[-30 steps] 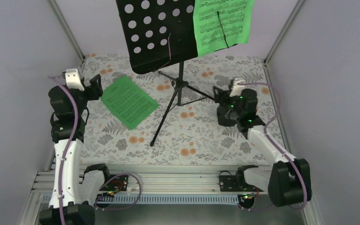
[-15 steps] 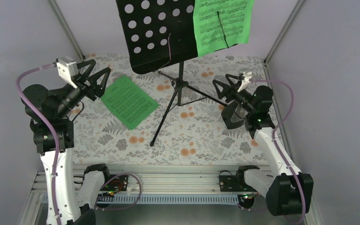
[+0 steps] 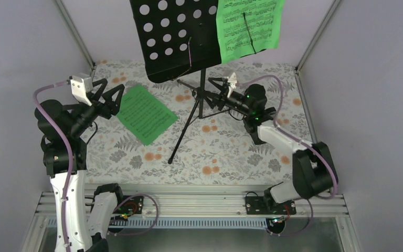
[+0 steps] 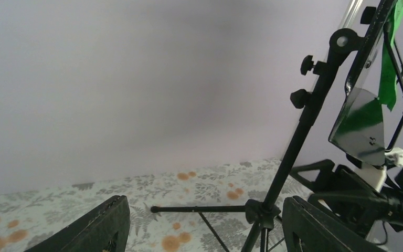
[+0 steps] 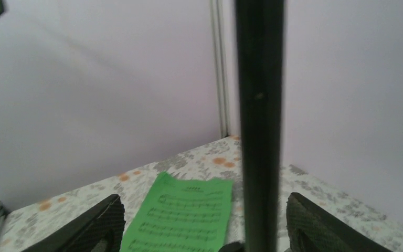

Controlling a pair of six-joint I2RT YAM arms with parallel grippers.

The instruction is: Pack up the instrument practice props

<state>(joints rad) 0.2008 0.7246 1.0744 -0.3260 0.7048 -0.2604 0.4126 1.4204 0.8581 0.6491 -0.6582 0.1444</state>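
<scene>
Our released right hand (image 5: 204,215) now straddles the music stand pole (image 5: 260,131) from 3 o'clock, so we can grasp it next.

left gripper (image 3: 112,90) — jaws apart, aloft | right gripper (image 3: 211,87) — jaws apart, outstretched

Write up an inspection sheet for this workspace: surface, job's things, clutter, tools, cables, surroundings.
Surface: flowered cloth, lying flat.
Job's things: music stand upright, one green sheet held on its desk; second green sheet flat on the cloth; no metronome seen.
Clutter: unclear; a black object on the cloth at the right, partly under the right arm.
Tools: left tool open, near the second green sheet's edge; right tool open, fingers either side of the stand's pole, not gripping.
Cables: purple cables loop along both arms; wires at the bases.
Surroundings: pale walls, metal corner posts, rail at the near edge.
</scene>
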